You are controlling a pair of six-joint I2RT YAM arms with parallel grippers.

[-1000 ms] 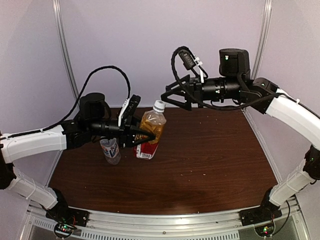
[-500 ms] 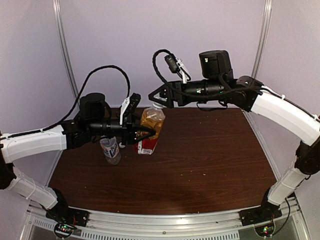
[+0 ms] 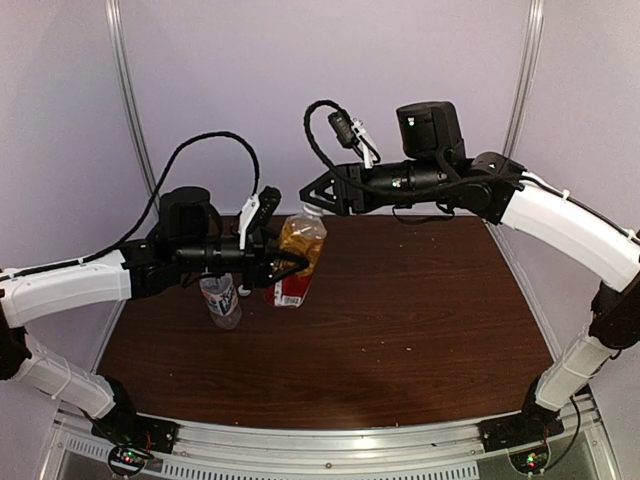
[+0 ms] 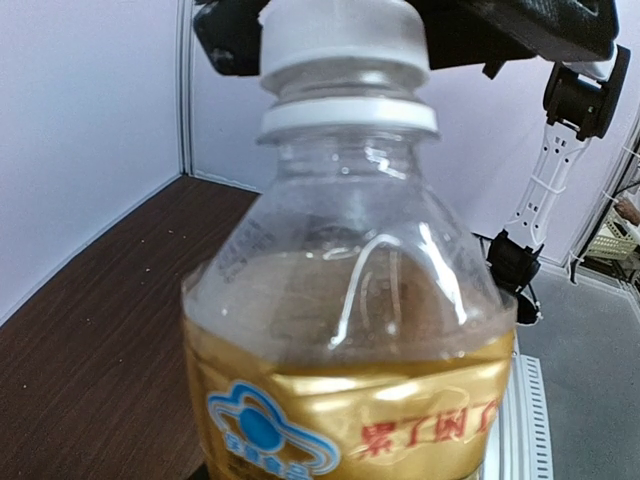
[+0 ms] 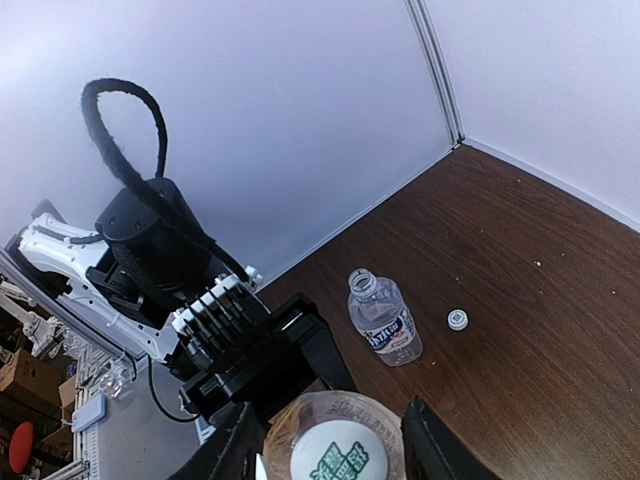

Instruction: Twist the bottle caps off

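The amber bottle (image 3: 303, 240) is clear, thin plastic with a rounded shoulder. Amber liquid fills it to the shoulder, above a glossy gold and red label. Its ridged white cap (image 4: 343, 35) sits screwed on over a white collar ring (a green print shows on its top from the right wrist). The left gripper (image 3: 288, 268) is clamped narrowly around the bottle's labelled middle, over the left rear of the dark wood-grain table (image 3: 400, 300). I cannot tell whether the base touches the surface.

The right gripper (image 3: 312, 198) has its 2 black fingers (image 5: 435, 445) on opposite sides of that cap, still with a gap to it. 1 second ago it hung well to the right, jaws wider, the cap bare. Since then it has come across and narrowed around the cap.

The clear bottle (image 5: 385, 318) stands open-necked on the table beside the left arm, its small round loose cap (image 5: 457, 319) lying near it.
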